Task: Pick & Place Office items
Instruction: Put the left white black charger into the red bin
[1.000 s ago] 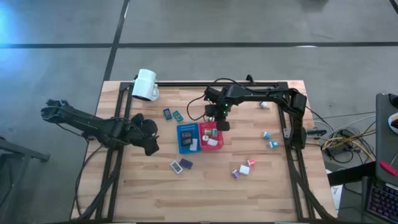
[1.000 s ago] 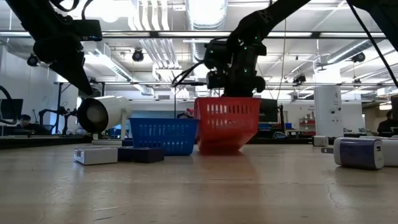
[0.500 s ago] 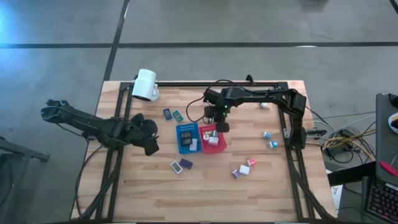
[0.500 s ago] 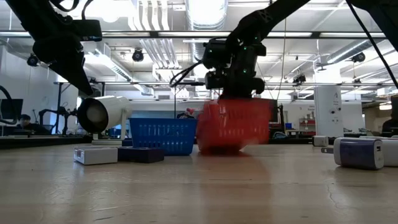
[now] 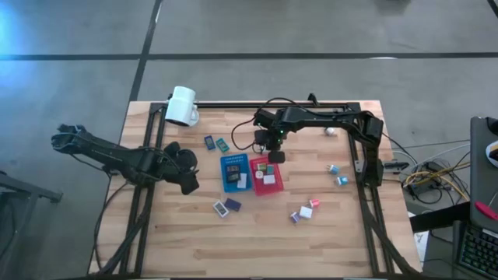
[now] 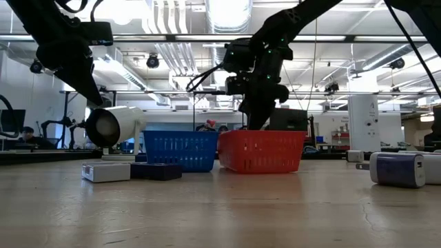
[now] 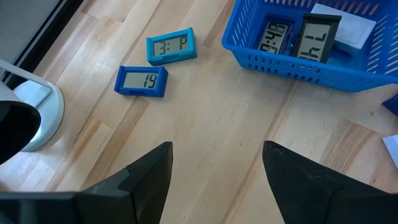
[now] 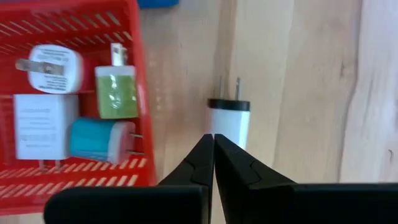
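Two baskets sit side by side at mid-table, a blue one [image 5: 234, 172] and a red one [image 5: 264, 174], both of slotted plastic mesh with straight walls. Four plug-in chargers lie in the red basket in the right wrist view: two white [image 8: 53, 66], one green [image 8: 116, 91], one teal [image 8: 99, 139], all rounded blocks with metal prongs. One more white charger with a black band [image 8: 228, 122] lies on the bare wood just outside the red wall, right ahead of the right gripper [image 8: 213, 144], whose fingers are pressed together on nothing; that gripper hangs over the basket's far edge [image 5: 275, 155]. Two small clocks, dark blue [image 7: 141, 81] and teal [image 7: 171, 45], lie flat on the planks beside the blue basket, and two more stand inside it [image 7: 301, 38] next to a white block. Two flat pieces [image 5: 227, 206] rest nearer the front, and about six small chargers are scattered to the right [image 5: 306, 210], with open wood between them. One white desk lamp stands at the table's back left corner. Left gripper [image 7: 216, 165] hovers spread and empty above bare wood near the left edge.
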You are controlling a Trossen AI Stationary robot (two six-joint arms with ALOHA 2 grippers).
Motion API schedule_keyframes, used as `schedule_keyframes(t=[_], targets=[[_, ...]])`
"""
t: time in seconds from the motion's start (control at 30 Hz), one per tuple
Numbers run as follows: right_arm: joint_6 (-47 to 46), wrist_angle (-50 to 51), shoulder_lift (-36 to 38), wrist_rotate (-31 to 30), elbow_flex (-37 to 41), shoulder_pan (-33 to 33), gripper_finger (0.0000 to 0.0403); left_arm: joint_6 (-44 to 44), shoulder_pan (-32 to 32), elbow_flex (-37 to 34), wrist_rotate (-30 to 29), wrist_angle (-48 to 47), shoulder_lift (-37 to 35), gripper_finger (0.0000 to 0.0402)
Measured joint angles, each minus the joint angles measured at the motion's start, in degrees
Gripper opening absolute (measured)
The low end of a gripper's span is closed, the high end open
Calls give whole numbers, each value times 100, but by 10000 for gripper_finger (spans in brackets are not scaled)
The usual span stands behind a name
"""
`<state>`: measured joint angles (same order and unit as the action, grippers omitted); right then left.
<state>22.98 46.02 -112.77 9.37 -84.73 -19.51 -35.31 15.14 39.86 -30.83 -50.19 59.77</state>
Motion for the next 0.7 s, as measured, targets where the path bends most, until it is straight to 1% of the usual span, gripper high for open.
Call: schedule_keyframes(t=[0.13, 0.23, 0.37, 0.5, 0.6, 0.7], targets=[[2, -29, 0, 100, 0, 0, 15, -2, 0, 0, 2, 0, 0, 250], [11, -43, 0, 102, 0, 0, 38, -2, 0, 0, 4, -1, 0, 250], [11, -163, 0, 104, 0, 0, 87, -2, 0, 0, 18, 0, 0, 250], [12, -372, 0, 81, -2, -1, 145, 20, 0, 0, 24, 0, 0, 250], [-7, -448, 0, -188, -2, 0, 189, 22, 0, 0, 22, 0, 0, 250], [-102, -435, 0, -228, -1, -35, 223, 42, 0, 0, 22, -2, 0, 250]])
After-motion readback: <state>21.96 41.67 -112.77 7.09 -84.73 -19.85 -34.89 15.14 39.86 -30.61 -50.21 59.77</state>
